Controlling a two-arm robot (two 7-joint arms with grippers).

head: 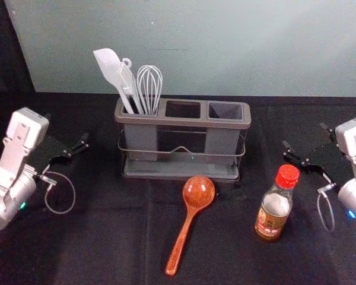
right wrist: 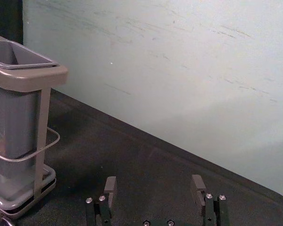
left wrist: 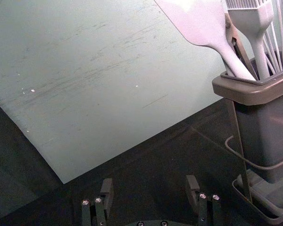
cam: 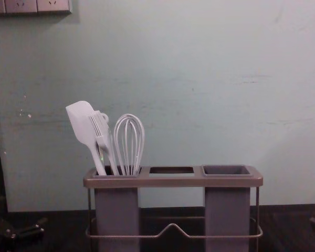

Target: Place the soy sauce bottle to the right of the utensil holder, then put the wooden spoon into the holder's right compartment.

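Just inward of the right gripper (right wrist: 153, 181) and nearer the robot than its jaws, the soy sauce bottle (head: 275, 208) is standing upright, apart from them. Those jaws are spreading wide with nothing between them; the left gripper (left wrist: 149, 183) is waiting across the table, beyond the other side of the holder, its jaws also gaping and empty. The bottle is probably going to handle as a stiff, smooth, moderately weighty thing, a little slippery and perhaps breakable, so the right jaws are wanting its straight body around the label (head: 269, 222), below the narrowing shoulder. Its long axis is running vertically, the red cap (head: 287, 176) pointing up. Between the two pairs of jaws, also nearer the robot, the wooden spoon (head: 190, 217) is lying flat, its bowl (head: 199, 192) facing the utensil holder (head: 184, 121) and its handle (head: 179, 243) angling back and slightly left. It is looking light, rigid and polished; a grasp across the handle should be suiting it, leaving the bowl free. Inward of the right jaws, the right compartment (head: 225, 111) is sitting empty.
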